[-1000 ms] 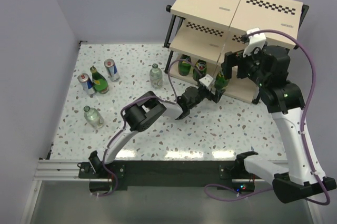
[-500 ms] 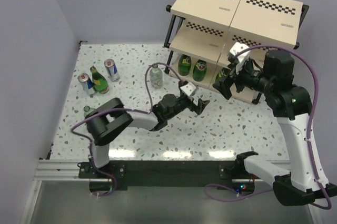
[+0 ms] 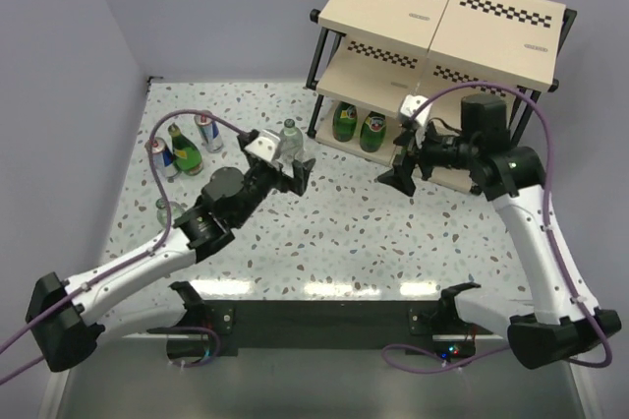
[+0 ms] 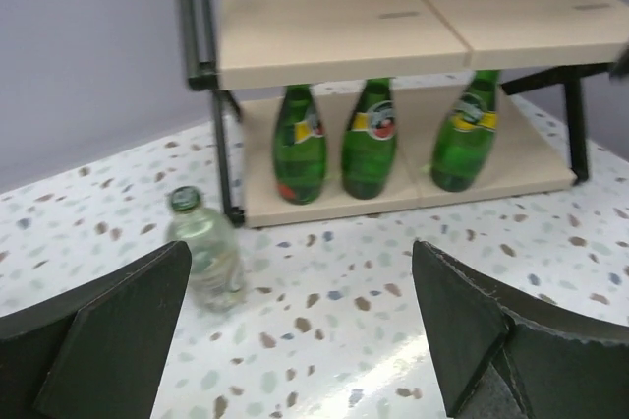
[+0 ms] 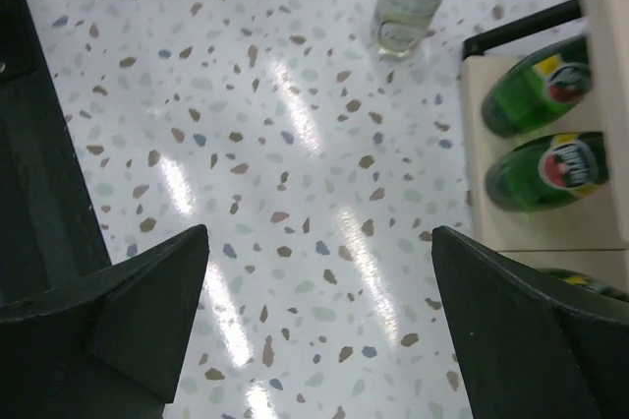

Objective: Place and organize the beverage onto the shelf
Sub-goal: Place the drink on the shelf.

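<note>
On the shelf's (image 3: 447, 21) bottom board, upper right of frame, three green bottles (image 4: 371, 139) stand upright; a clear bottle (image 4: 206, 252) stands on the desk (image 3: 344, 232) just beside its leg. The left jaws and right jaws hover spread wide, holding nothing.

High rear overview, two close wrist views sharing the shelf (image 4: 334, 35)
</note>
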{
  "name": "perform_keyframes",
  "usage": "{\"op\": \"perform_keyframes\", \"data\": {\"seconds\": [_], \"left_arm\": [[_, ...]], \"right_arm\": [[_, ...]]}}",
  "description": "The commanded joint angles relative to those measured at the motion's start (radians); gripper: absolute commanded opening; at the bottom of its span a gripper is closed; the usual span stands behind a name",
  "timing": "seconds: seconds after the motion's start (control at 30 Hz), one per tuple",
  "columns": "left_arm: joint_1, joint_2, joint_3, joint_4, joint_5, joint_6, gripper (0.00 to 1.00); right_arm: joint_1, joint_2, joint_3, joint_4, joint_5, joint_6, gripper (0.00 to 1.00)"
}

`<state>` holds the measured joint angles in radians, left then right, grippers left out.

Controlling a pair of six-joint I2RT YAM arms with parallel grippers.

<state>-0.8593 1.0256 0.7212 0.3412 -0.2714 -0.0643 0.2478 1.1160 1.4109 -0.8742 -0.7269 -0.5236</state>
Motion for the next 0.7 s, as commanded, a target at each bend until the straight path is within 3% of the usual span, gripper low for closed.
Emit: {"op": "perform_keyframes", "data": {"seconds": [0.0, 0.13, 0.23, 0.3, 0.37, 0.43, 0.67], "left_arm": [[0.080, -0.084, 0.069, -0.215, -0.061, -0.008, 1.00], [0.114, -0.110, 0.165, -0.283, -0.148, 0.041, 1.00], [0.153, -0.095, 0.173, -0.318, -0.259, 0.037, 1.00], [0.287, -0.088, 0.165, -0.330, -0.206, -0.015, 1.00], [0.476, -0.064, 0.170, -0.340, -0.033, -0.132, 1.00], [0.572, -0.020, 0.197, -0.378, 0.055, -0.211, 1.00], [0.747, 0.161, 0.337, -0.455, -0.055, -0.233, 0.98]], "right_arm": [[0.066, 0.048, -0.095, 0.053, 0.016, -0.070, 0.99], [0.237, 0.123, -0.132, 0.081, 0.119, -0.079, 0.99], [0.274, 0.201, -0.100, 0.107, 0.122, -0.038, 0.99], [0.286, 0.249, -0.083, 0.118, 0.122, -0.023, 0.99], [0.292, 0.271, -0.070, 0.141, 0.113, -0.006, 0.99], [0.294, 0.285, -0.072, 0.145, 0.089, -0.010, 0.99], [0.292, 0.205, -0.173, 0.195, 0.075, -0.046, 0.99]]}}
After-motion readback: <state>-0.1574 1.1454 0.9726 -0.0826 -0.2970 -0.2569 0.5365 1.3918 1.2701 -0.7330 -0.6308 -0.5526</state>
